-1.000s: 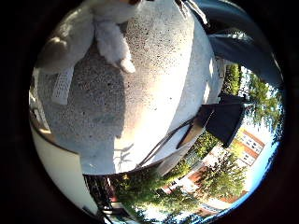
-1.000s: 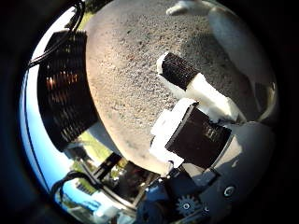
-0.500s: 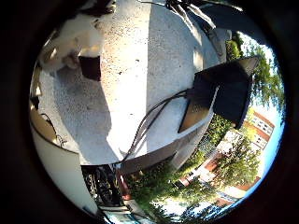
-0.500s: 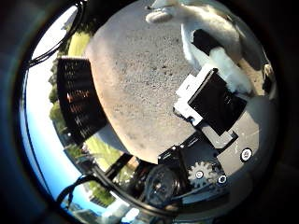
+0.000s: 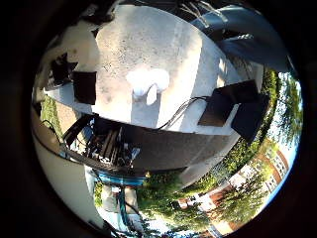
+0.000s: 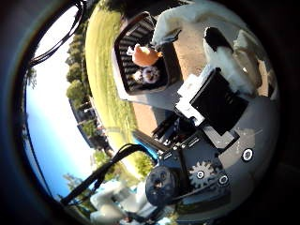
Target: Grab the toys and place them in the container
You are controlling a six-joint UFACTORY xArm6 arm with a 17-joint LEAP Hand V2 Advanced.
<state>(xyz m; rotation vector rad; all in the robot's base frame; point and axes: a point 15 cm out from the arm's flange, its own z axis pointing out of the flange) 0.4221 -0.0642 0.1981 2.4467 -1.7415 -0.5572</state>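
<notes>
Holding nothing, the hand sits beside the dark container at the frame's top.

Robot hand held up with white and black fingers reaching out from the palm. Geared black body visible beside the thumb. Curl of the fingers slight.

Both cameras ride the hand's palm: the little-finger view faces down on the speckled table from well above, while the thumb view looks past the fingers toward the slatted container at that table's edge.
</notes>
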